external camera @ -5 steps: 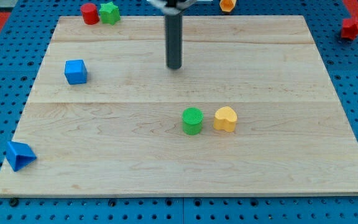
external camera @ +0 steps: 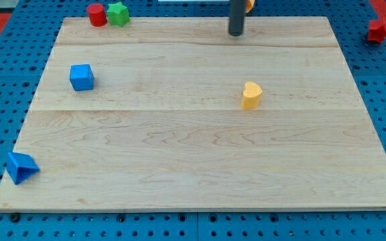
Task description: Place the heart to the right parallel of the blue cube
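Note:
The yellow heart (external camera: pixel 250 95) lies on the wooden board (external camera: pixel 193 161), right of centre. The blue cube (external camera: pixel 82 77) sits at the view's left, slightly higher in the view than the heart. My tip (external camera: pixel 236 33) is near the board's top edge, above and a little left of the heart, and touches no block.
A red cylinder (external camera: pixel 97 14) and a green block (external camera: pixel 118 13) sit at the board's top left. A blue triangular block (external camera: pixel 20 167) lies at the bottom-left corner. A red block (external camera: pixel 379 30) lies off the board at the top right. An orange block (external camera: pixel 248 5) shows behind the rod.
The yellow heart has moved up the view and slightly right. The green cylinder that stood beside it is no longer in view. My tip has moved right and up to the top edge.

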Motion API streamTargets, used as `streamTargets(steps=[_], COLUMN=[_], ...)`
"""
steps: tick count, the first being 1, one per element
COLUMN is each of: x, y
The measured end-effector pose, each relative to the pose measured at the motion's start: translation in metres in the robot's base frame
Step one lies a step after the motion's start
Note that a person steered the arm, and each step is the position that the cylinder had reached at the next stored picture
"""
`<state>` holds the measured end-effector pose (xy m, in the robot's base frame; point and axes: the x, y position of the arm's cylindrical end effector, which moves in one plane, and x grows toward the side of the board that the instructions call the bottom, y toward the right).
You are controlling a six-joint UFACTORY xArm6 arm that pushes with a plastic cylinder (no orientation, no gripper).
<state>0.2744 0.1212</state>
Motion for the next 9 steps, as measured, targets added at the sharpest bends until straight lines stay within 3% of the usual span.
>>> streamTargets(steps=[1, 2, 4, 5, 6, 7, 8, 9], x=[0.135, 0.263, 0.221, 0.323, 0.256, 0.144, 0.069, 0.041], y=[0.101, 0.138, -0.037, -0.038, 0.013, 0.002, -0.081, -0.100])
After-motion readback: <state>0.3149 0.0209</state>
